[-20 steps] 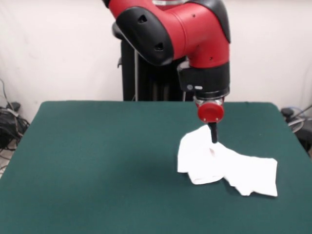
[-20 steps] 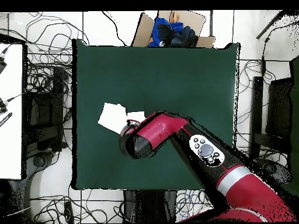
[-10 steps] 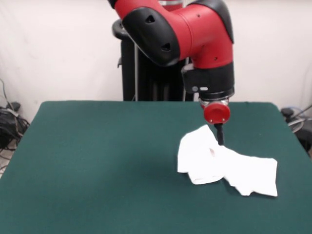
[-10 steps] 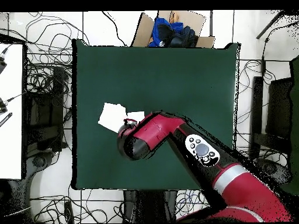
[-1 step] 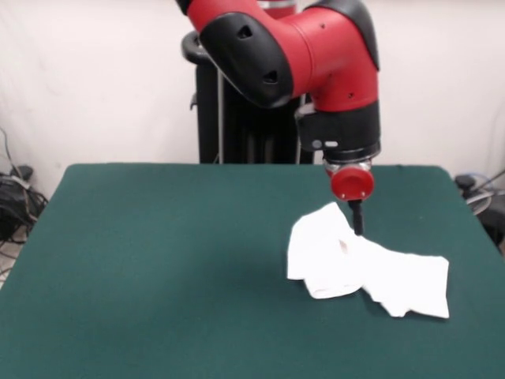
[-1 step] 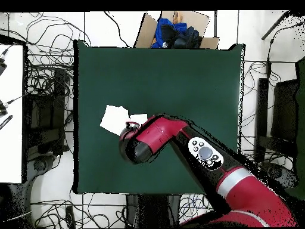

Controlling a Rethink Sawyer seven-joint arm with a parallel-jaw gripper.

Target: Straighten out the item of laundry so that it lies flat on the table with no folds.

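Observation:
The item of laundry (image 5: pixel 363 266) is a white, crumpled cloth lying folded over itself on the right half of the dark green table (image 5: pixel 158 260); its left part bulges up and no print shows. My gripper (image 5: pixel 357 219) hangs below a red disc and its dark tip meets the upper edge of the cloth's raised part. How the gripper stands cannot be made out. In the overhead view the laundry (image 6: pixel 115 119) lies left of the table's (image 6: pixel 179 77) middle, and the arm covers its right end.
A cardboard box (image 6: pixel 202 27) holding blue cloth stands just past the table's far edge in the overhead view. Cables cover the floor around the table. A white surface (image 6: pixel 11 113) lies to the left.
The gripper has shifted slightly to the right in the front view along the cloth's upper edge. The cloth keeps its shape.

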